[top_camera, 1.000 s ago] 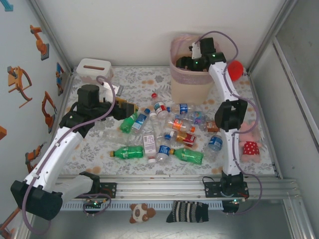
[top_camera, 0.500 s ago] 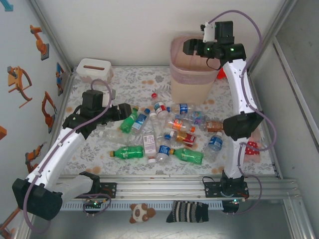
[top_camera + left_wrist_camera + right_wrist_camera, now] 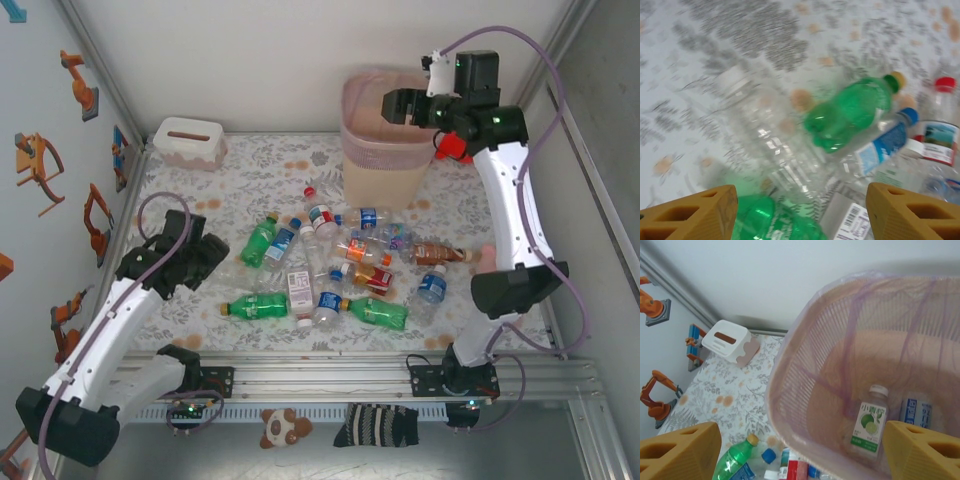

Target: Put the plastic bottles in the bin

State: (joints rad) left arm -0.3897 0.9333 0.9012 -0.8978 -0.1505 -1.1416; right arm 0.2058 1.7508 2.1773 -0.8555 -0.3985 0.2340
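Several plastic bottles (image 3: 372,313) lie scattered across the middle of the floral table. The pink-beige bin (image 3: 383,165) stands at the back. My right gripper (image 3: 397,104) hovers open over the mouth of the bin (image 3: 790,375); a lime-labelled bottle (image 3: 871,424) and a blue-labelled one (image 3: 918,413) lie on the bin's bottom. My left gripper (image 3: 207,256) is low at the left end of the pile, open and empty. In the left wrist view a clear bottle (image 3: 765,132) lies just ahead of the left gripper (image 3: 801,202), with a green bottle (image 3: 852,112) beyond it.
A white tissue box (image 3: 188,142) sits at the back left. A red toy (image 3: 453,148) shows behind the right arm beside the bin. A white-labelled bottle (image 3: 300,292) lies among the others. A small plush (image 3: 283,427) and a striped cloth (image 3: 376,426) lie below the front rail.
My right gripper has risen out of the bin and drawn back to the right above its rim. My left gripper has pulled back toward the near left and dropped low by the clear bottle.
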